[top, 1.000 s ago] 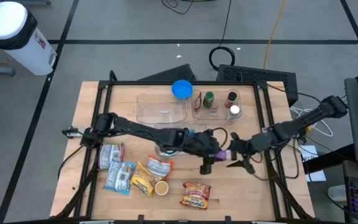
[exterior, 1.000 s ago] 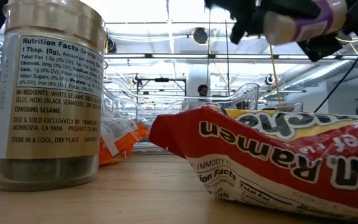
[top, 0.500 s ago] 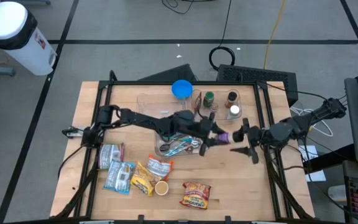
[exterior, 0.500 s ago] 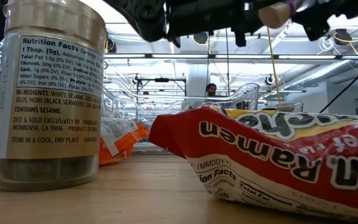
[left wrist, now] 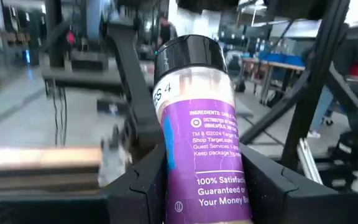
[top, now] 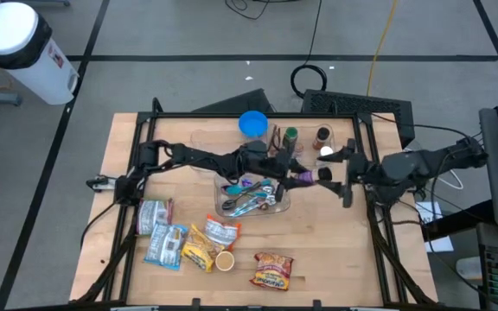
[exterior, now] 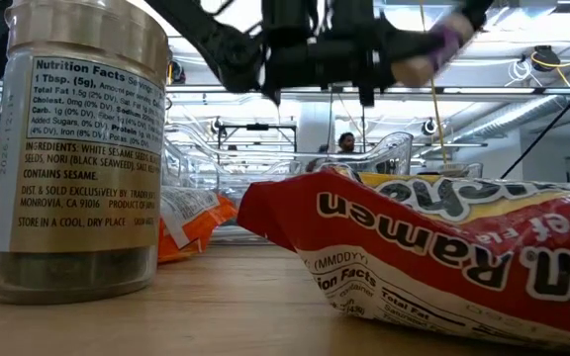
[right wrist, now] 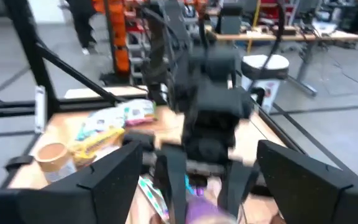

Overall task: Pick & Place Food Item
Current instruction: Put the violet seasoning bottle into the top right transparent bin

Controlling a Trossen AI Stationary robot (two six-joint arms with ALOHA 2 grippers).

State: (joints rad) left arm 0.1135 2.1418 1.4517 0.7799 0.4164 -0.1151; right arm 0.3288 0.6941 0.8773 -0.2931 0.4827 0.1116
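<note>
High view: pale wooden desk (top: 124, 147) on grey floor; left end effector (top: 299, 175) grips one purple-labelled spice bottle (top: 308, 176); right end effector (top: 346, 176) wide.

**Bystanders on and around the tabletop**

A white bin (top: 14, 43) stands on the floor well off the wooden tabletop (top: 124, 147). A coiled black cable (top: 310, 79) lies on the floor behind it, beside a black perforated panel. In the low view, a person (exterior: 344, 144) stands far back in the room.
</note>
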